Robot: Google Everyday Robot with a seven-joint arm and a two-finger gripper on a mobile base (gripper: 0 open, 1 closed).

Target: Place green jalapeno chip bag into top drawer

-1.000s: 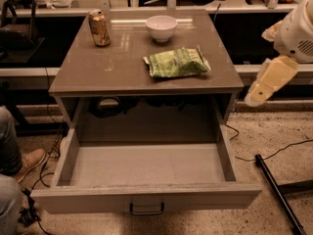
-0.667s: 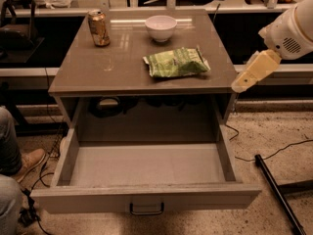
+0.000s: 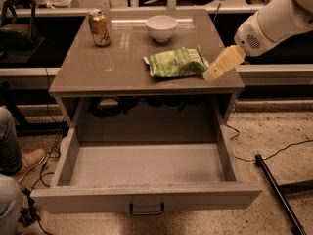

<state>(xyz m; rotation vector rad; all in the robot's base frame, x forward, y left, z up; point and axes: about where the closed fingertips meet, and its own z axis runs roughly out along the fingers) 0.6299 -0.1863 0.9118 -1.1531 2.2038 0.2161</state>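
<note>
On the right half of the table (image 3: 112, 70) the green jalapeno chip bag (image 3: 177, 62) lies flat, the gripper (image 3: 213, 72) just beside its right edge, its spread impossible to tell, and the top drawer (image 3: 146, 199) stands pulled out below.

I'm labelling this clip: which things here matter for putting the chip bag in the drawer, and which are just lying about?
Part of the job:
green jalapeno chip bag, lying on the cabinet top
top drawer, pulled open
gripper, beside the bag

Just lying about:
gold soda can
white bowl
</note>
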